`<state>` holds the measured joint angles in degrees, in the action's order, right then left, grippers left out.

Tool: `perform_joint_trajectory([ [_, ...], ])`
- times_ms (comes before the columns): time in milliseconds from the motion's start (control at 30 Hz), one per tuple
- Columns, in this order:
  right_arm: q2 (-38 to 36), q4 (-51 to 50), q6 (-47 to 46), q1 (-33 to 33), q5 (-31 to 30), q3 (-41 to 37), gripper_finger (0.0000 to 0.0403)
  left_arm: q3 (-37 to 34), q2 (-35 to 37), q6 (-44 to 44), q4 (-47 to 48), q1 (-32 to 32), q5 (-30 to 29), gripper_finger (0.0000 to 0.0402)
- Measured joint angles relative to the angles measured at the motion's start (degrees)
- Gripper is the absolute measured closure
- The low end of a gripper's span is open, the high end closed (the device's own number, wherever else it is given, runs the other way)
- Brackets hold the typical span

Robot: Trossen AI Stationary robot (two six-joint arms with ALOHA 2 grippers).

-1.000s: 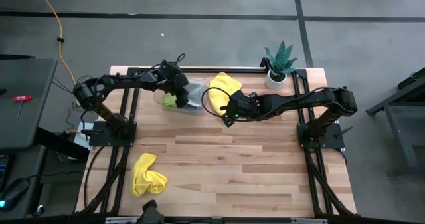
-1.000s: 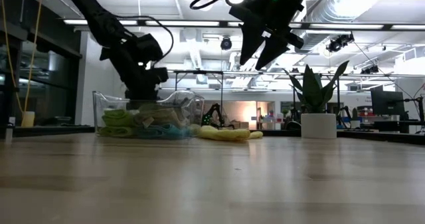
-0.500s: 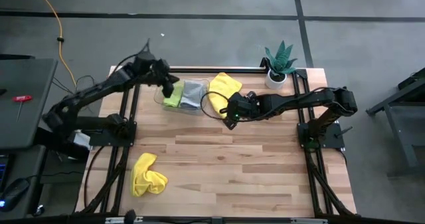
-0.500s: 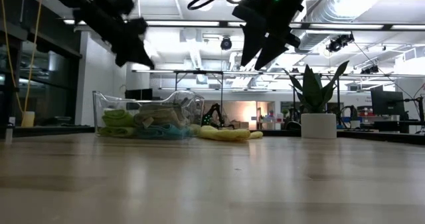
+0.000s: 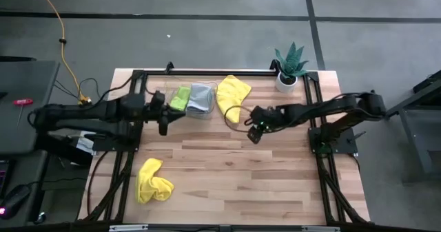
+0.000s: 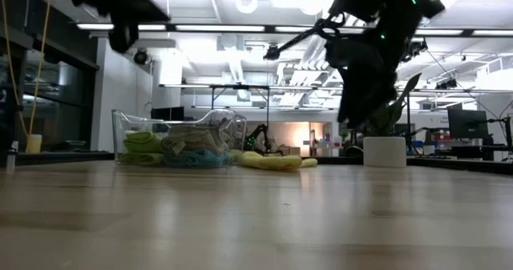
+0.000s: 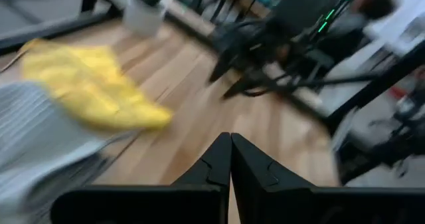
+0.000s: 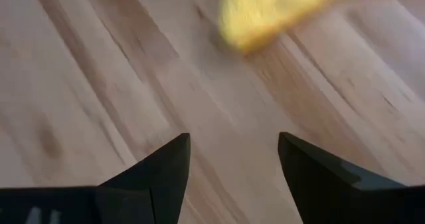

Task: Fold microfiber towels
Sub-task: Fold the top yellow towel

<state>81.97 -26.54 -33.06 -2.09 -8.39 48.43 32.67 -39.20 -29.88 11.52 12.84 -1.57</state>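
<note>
A pale wooden table (image 5: pixel 227 170) sits on a grey floor, with a clear plastic tray (image 5: pixel 189 100) at its far edge. That tray holds my lime green towel (image 5: pixel 180 98) and light grey towel (image 5: pixel 200 98), folded side by side. Just right of the tray a yellow towel (image 5: pixel 232 94) lies spread flat; another yellow towel (image 5: pixel 153 180) lies crumpled well in front of the tray. My left gripper (image 5: pixel 163 124) hangs just in front of the tray's left end, fingers pressed together, holding nothing. My right gripper (image 5: pixel 255 132) hovers right of the tray, just in front and to the right of the flat yellow towel, fingers spread wide and empty.
</note>
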Motion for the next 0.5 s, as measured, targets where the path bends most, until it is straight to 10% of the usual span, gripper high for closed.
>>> perform_joint_trajectory([
  [200, -0.7, 24.1, -4.2, -10.0, 3.1, -8.1, 0.0181, 0.0, 0.0, -1.6, -13.4, -14.0, -16.3, 0.0401],
  [500, 13.8, 24.9, -2.6, -23.4, 10.0, 0.0, 0.0181, 0.0, -2.4, -2.8, -19.1, -19.0, -24.8, 0.0401],
])
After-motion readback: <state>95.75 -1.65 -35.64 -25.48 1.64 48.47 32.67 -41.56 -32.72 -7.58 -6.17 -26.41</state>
